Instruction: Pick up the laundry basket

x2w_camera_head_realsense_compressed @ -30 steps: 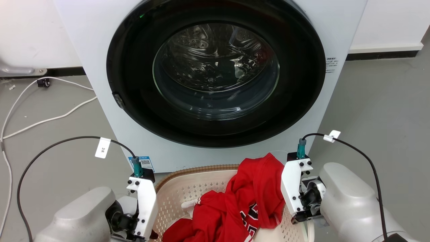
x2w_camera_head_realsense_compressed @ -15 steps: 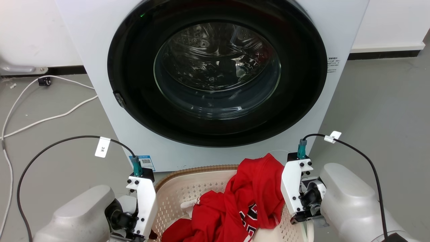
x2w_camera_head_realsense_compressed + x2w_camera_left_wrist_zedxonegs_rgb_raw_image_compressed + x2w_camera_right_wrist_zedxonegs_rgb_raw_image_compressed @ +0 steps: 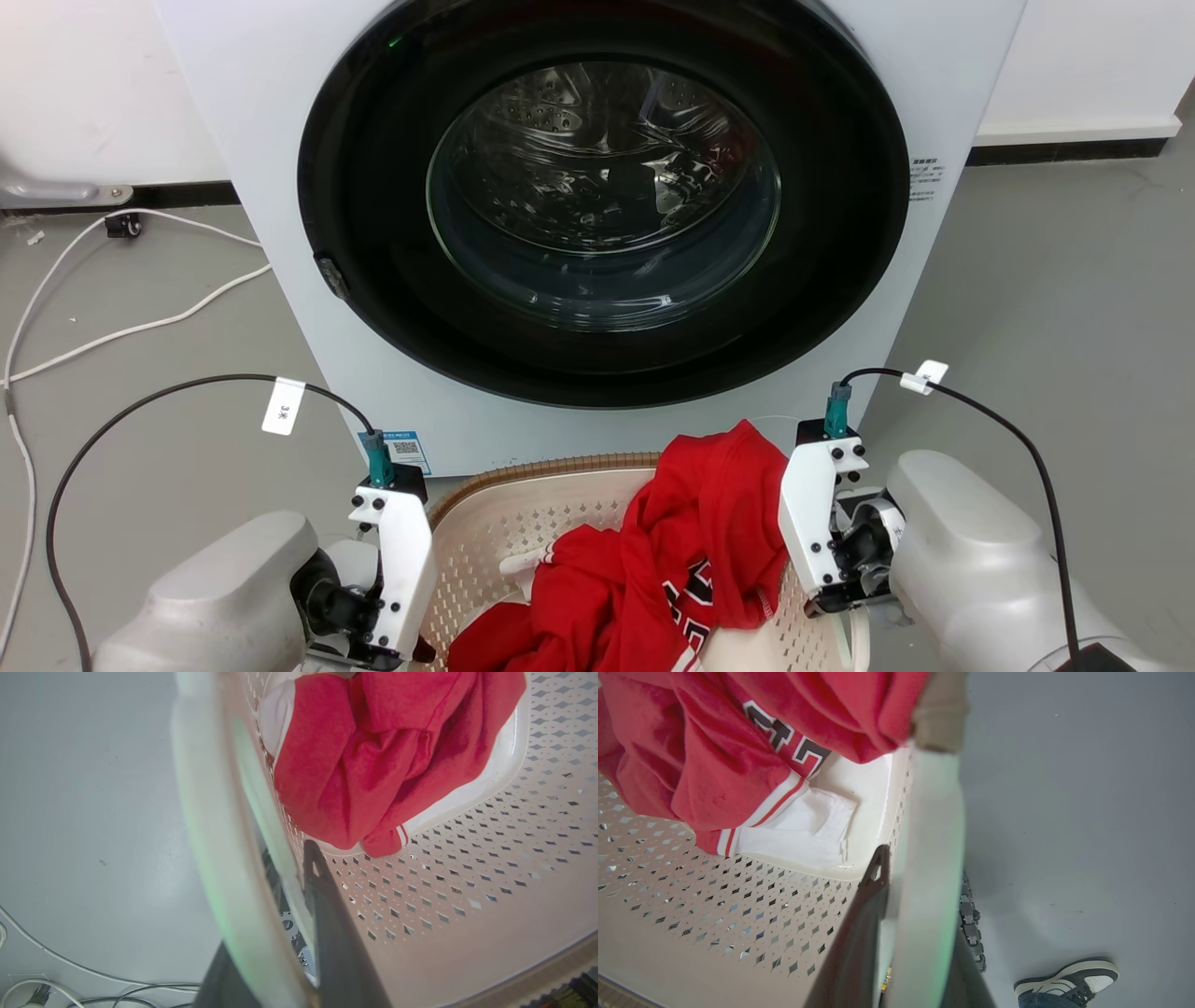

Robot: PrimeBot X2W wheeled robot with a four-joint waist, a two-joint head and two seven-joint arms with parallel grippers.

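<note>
Left gripper [image 3: 289,868] and right gripper [image 3: 924,877] each clamp a side handle [image 3: 931,826] of the laundry basket [image 3: 560,464], low between them, right at the washing machine [image 3: 252,140]. How firm that pinch is I can't quite tell, so one slipping could tip out the red jersey [image 3: 709,541]. Watch that machine's front, and someone's sneaker [image 3: 1069,977] close by the right side.

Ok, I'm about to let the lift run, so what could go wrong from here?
The red garment hangs over the rim of the laundry basket beside the right gripper; it could slide out or snag. The left gripper and the right one each pinch one thin side handle, so uneven lifting might tilt the load. The washing machine stands close ahead; a forward swing could bump it.
</note>
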